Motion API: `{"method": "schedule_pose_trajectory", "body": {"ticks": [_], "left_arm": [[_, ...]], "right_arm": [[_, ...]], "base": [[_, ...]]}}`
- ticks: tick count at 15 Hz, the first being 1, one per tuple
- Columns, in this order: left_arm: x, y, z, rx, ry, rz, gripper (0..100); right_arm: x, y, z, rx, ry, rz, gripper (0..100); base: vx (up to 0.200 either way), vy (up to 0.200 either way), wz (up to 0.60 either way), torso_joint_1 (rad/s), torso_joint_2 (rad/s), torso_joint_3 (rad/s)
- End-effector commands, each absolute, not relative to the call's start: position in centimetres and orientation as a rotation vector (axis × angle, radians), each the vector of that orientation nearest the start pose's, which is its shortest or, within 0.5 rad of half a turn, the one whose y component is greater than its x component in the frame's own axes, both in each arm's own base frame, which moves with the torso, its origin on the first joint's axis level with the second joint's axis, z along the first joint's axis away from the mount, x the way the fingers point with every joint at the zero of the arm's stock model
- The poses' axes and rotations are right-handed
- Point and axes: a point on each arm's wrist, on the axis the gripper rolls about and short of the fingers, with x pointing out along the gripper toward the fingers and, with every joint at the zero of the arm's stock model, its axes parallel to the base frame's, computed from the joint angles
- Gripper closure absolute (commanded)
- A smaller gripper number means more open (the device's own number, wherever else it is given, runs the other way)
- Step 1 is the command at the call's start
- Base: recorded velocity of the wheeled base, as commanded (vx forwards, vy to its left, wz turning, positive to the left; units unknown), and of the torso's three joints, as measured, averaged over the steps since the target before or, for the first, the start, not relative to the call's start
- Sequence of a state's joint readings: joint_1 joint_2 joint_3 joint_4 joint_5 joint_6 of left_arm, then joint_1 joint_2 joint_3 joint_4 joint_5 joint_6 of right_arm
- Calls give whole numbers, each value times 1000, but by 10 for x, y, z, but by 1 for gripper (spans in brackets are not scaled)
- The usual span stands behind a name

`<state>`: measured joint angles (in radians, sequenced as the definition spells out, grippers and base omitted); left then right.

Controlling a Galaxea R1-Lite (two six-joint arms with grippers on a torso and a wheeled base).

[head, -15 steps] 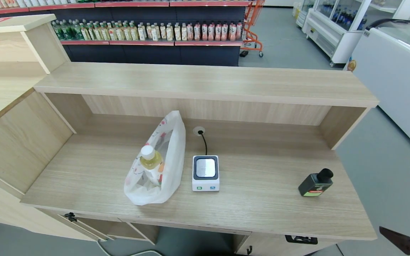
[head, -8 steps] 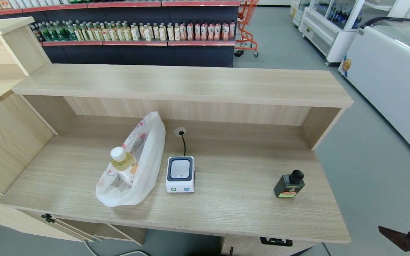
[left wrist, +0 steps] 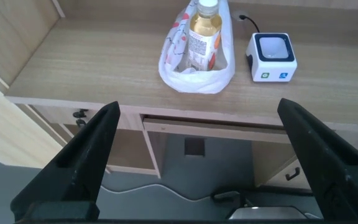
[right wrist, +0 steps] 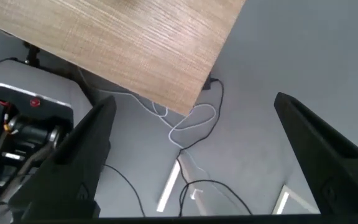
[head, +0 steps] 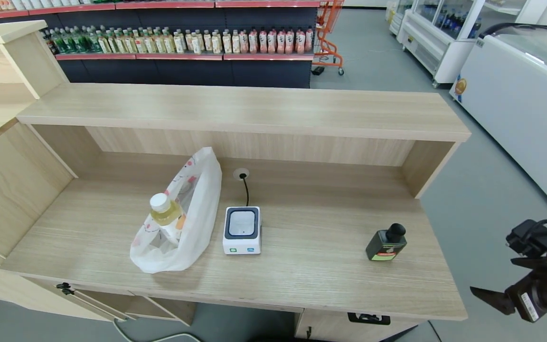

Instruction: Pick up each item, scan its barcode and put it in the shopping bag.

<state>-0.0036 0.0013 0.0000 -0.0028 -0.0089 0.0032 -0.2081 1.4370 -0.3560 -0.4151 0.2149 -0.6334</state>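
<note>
So the small dark bottle [head: 386, 243] stands upright near the counter's [head: 321, 280] right front corner, round black cap on top. Looks like smooth hard plastic. The right gripper [right wrist: 194, 104] hangs just past that corner, fingers spread wide, so the bottle's ahead and to its left. Right arm's way closer. The left gripper [left wrist: 199, 107] is spread too, facing the crinkly white bag [head: 202, 209].
</note>
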Motion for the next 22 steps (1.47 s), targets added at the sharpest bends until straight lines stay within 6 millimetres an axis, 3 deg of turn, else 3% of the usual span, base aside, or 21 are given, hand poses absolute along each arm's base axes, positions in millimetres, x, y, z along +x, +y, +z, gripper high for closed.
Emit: {"method": "schedule_pose_trajectory", "body": {"ticks": [1,6,11,22], "left_arm": [[-23,0,76,3,-2,-12,0],[-23,0,76,3,-2,-12,0],[-23,0,76,3,-2,-12,0],[-23,0,76,3,-2,-12,0]], "right_arm": [[215,-27,112,-531,634,284,0],[256,-18,89,-611,567,428,0],[274,-10,75,-686,515,560,0],[325,11,61,-702,479,624,0]], "base": [[0,0,0,0,0,0],[0,0,0,0,0,0],[0,0,0,0,0,0],[0,0,0,0,0,0]]}}
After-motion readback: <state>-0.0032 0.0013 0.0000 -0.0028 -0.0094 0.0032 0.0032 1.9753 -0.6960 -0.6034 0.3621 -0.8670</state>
